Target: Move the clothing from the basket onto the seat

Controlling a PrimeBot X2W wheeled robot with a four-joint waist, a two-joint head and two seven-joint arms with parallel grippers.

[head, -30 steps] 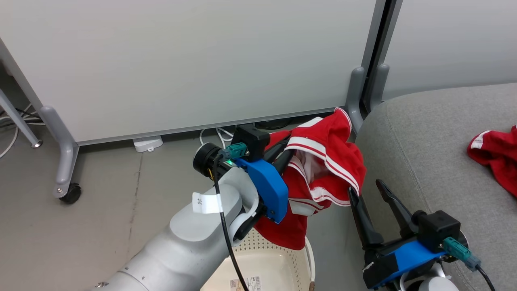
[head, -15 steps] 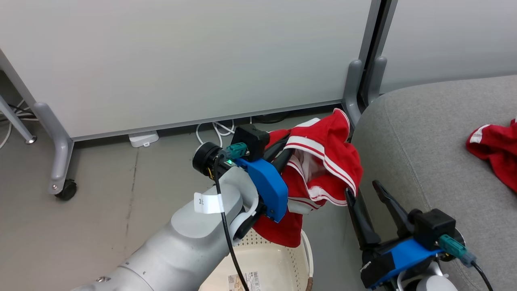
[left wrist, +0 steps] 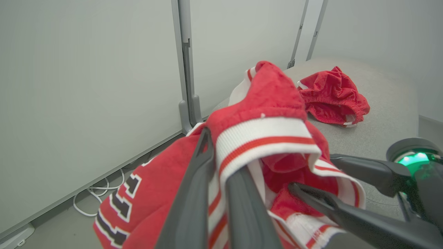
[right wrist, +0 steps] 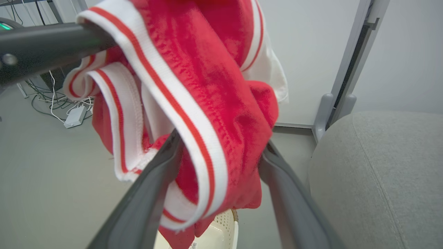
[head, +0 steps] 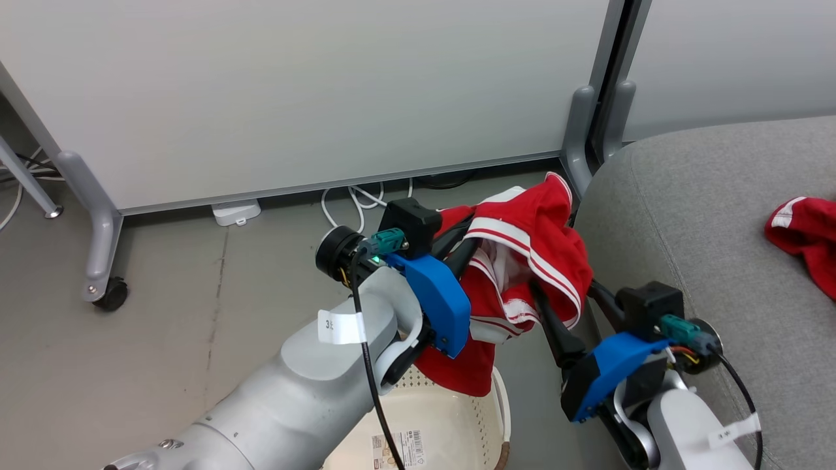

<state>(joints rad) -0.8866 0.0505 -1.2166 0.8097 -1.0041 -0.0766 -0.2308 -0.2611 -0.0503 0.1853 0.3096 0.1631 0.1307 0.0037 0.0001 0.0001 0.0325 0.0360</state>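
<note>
Closest to you, the basket [head: 450, 408] sits at the bottom edge of the head view, with a barcode label showing on its inner floor. Just above its far rim hangs the red jersey [head: 535, 261], lifted clear of the basket. Your left pincer [left wrist: 221, 152] is clamped on it, fingers pressed together over the white-and-red striped band. The left wrist view shows black-and-white lettering on the cloth drooping below. Your right pincer [right wrist: 221, 145] stands with its jaws wide apart, and a striped fold of the jersey hangs down between the two fingers without being pinched. The jersey is beside the near left edge of the grey seat [head: 705, 215], not resting on it. Farther right on the seat, the red shorts [head: 806, 235] lie crumpled, well apart from the jersey. Beyond, white cables [head: 356, 202] trail on the floor [head: 196, 313] under a pale wall panel [head: 294, 98].
</note>
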